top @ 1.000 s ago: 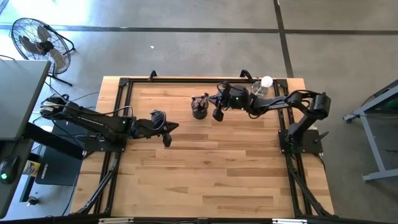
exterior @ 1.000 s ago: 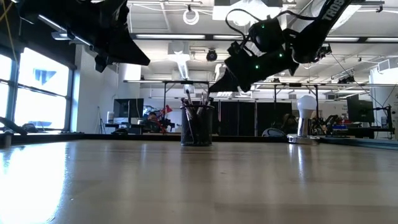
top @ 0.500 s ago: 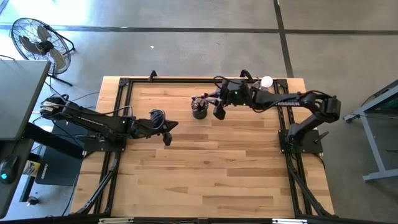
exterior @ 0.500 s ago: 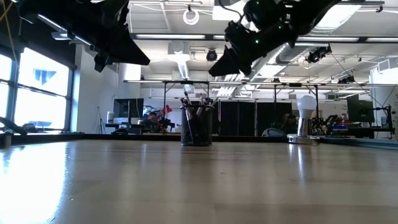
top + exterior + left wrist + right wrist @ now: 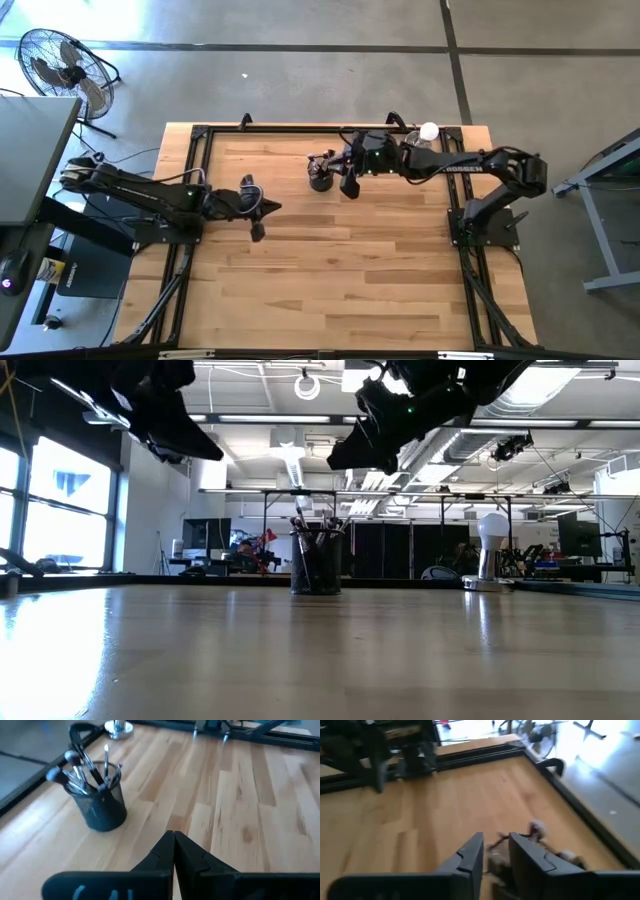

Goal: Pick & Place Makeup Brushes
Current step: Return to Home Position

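The black mesh cup [image 5: 320, 181] stands on the tabletop [image 5: 330, 285], toward 12 o'clock from its centre. The makeup brushes [image 5: 322, 162] are bunched inside it, and several bristle tips fan out above the rim. In the left wrist view they lean mostly to one side. At the cup's 2 o'clock, by the tabletop's corner, a shiny metal stand carries a white ball [image 5: 493, 526].

The cup sits near the black rail [image 5: 300, 128] that runs along the 12 o'clock edge, with a strip of planks between them. From the cup toward 6 o'clock the wood runs bare to the near edge.

The right pincer [image 5: 348, 186] hangs just at the cup's 3 o'clock, above rim height in the low view. Its fingers are parted a little and grip nothing. The left pincer [image 5: 257, 232] is at the cup's 8 o'clock, well apart and raised off the wood, with its fingers pressed together on nothing.

Against half a second ago, the left pincer has turned a little and the right has risen slightly. The cup and brushes stand where they were.
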Motion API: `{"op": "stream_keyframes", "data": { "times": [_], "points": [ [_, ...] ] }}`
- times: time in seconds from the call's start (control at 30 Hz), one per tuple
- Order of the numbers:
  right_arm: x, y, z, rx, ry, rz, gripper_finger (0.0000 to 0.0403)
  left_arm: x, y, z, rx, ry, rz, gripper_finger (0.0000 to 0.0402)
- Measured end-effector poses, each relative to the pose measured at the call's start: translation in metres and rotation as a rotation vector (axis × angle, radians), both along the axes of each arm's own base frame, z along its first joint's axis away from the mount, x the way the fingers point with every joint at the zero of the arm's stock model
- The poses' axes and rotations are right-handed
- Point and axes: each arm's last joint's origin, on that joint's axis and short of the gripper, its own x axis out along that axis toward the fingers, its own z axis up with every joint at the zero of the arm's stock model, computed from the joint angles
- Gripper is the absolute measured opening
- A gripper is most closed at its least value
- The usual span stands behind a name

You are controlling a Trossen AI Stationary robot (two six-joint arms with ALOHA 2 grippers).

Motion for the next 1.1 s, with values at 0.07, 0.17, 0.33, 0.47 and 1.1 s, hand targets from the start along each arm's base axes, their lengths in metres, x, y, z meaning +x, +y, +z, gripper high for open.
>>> {"op": "stream_keyframes", "data": {
  "times": [0.07,0.17,0.33,0.47,1.1],
  "points": [
    [0.001,0.007,-0.001,0.041,0.009,0.010,0.0064,-0.009,0.002,0.004,0.022,0.013,-0.012,0.0000],
    [0.005,0.021,-0.002,0.075,0.010,0.039,0.0017,-0.027,0.005,0.006,0.055,0.074,-0.026,0.0000],
    [0.010,0.050,-0.002,0.094,0.010,0.045,0.0014,-0.050,0.007,-0.001,0.088,0.069,-0.127,0.0000],
    [0.013,0.067,-0.001,0.104,-0.009,0.005,0.0003,-0.066,0.007,-0.017,0.068,-0.047,-0.201,0.0000],
    [0.014,0.098,0.001,0.198,-0.071,-0.142,0.0002,-0.110,0.010,-0.056,0.100,-0.260,-0.394,0.0000]
  ]
}}
